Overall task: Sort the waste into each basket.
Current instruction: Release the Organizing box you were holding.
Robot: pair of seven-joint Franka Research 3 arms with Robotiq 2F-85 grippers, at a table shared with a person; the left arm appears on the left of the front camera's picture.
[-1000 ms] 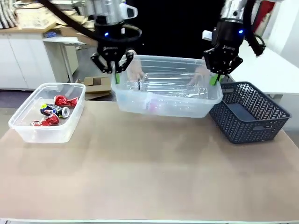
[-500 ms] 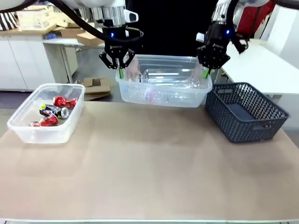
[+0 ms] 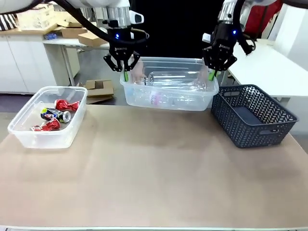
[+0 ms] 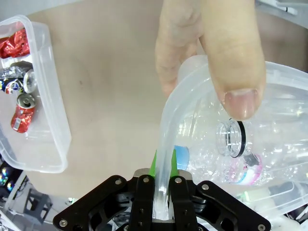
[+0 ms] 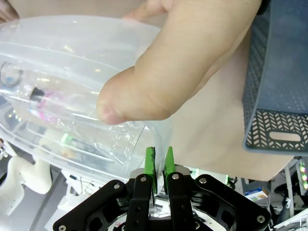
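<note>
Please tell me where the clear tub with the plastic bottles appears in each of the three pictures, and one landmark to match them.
Front view: the tub of bottles is top centre, between the left gripper and the right gripper.
Left wrist view: its rim curves up from bottom centre to the right.
Right wrist view: it fills the left half.
Shared landmark: a person's hand pinches the rim beside each gripper.
</note>
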